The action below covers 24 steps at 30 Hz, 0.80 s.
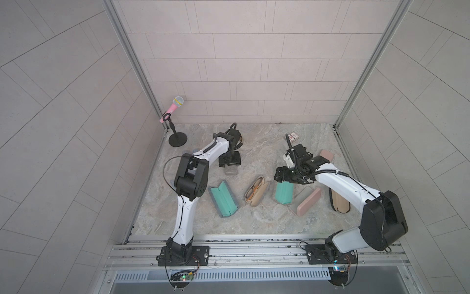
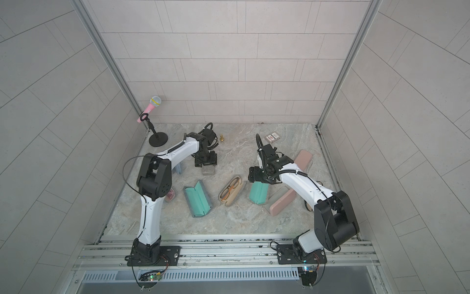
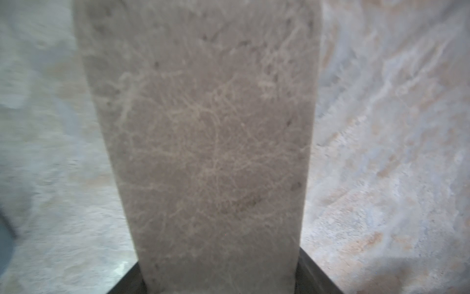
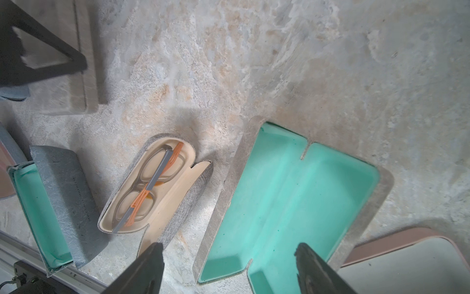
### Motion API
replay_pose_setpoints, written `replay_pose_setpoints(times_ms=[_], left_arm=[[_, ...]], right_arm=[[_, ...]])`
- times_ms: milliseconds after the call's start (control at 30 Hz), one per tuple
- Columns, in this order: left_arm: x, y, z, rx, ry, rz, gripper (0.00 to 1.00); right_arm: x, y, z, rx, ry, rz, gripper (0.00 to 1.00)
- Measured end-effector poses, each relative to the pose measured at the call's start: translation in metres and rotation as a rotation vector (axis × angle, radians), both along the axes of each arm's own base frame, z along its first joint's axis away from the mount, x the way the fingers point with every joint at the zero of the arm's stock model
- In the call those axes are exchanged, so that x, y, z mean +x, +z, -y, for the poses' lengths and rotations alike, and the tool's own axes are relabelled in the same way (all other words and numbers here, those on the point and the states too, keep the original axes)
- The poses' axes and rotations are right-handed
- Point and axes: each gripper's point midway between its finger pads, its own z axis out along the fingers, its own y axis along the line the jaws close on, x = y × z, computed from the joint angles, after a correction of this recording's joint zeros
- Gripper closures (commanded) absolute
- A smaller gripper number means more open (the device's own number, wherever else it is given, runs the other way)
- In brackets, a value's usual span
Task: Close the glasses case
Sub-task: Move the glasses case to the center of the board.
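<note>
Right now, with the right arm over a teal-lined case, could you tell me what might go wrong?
The right gripper hovers, jaws open, over the flat-open teal-lined case; pushing one half may slide it into the pink case close beside it. The left gripper holds the grey case by one end, so it might pivot.
</note>
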Motion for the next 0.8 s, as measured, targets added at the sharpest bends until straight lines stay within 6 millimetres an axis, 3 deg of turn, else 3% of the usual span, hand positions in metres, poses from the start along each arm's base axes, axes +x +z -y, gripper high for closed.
replay_pose_setpoints(times_ms=[167, 433, 567, 800], left_arm=[[0.008, 0.005, -0.041, -0.002, 0.083, 0.009, 0.34], [0.011, -0.004, -0.085, -0.004, 0.164, -0.018, 0.32], [0.012, -0.009, -0.093, -0.008, 0.181, -0.023, 0.26], [0.011, -0.014, -0.091, -0.019, 0.166, -0.030, 0.13]], right_arm=[[-0.001, 0.000, -0.002, 0.004, 0.004, -0.001, 0.17], [-0.002, 0.000, -0.004, 0.005, 0.006, -0.003, 0.17], [-0.003, 0.000, -0.005, 0.006, 0.010, -0.004, 0.17], [-0.003, 0.000, -0.006, 0.006, 0.014, -0.004, 0.17]])
